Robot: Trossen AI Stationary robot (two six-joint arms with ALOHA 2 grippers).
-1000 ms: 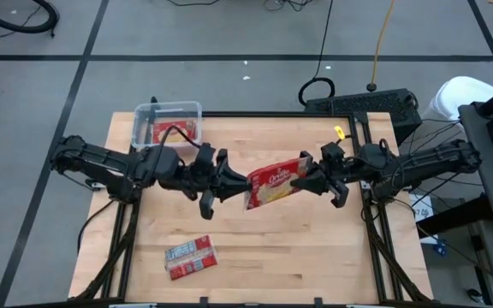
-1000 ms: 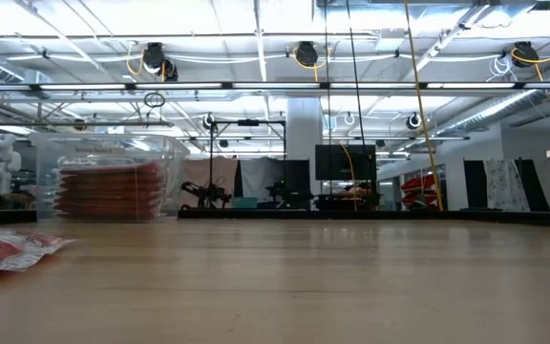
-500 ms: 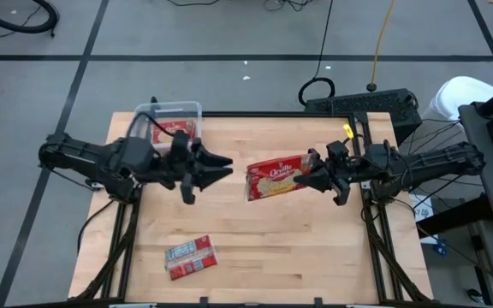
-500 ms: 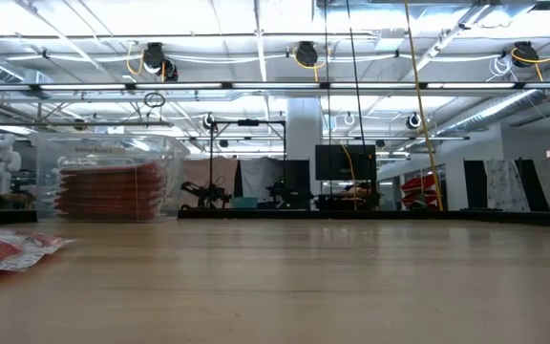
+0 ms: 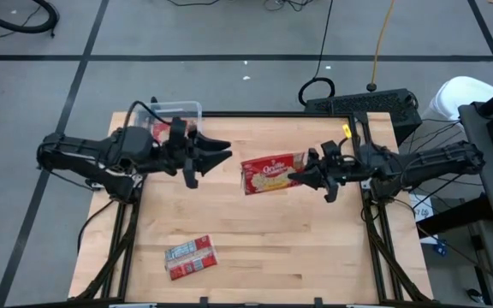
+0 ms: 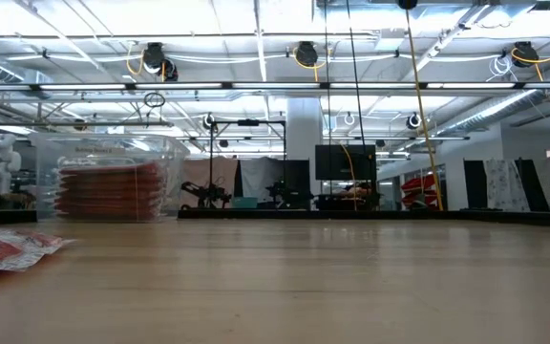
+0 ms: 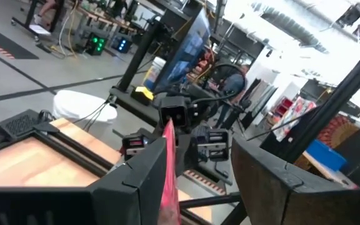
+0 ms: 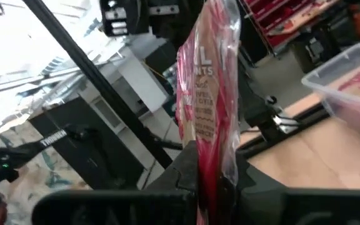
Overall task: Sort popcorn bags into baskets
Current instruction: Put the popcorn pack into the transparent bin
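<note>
Two robot arms over a wooden counter (image 5: 255,231), one holding a popcorn bag in the air

Seen from above, the right tool (image 5: 296,177) is pinched shut on the end of a red and yellow popcorn bag (image 5: 270,172), holding it above the middle of the counter. In the right wrist view the bag (image 8: 210,94) stands edge-on between that arm's dark fingers (image 8: 186,169). The left tool (image 5: 221,158) hovers nearby with its fingers partly open and nothing in them, pointing toward the bag but apart from it. A clear plastic basket (image 5: 168,110) sits at the far left corner of the counter, with a stack of red bags (image 6: 106,191) inside it. One more bag (image 5: 190,257) lies flat near the front edge, on the left side
</note>
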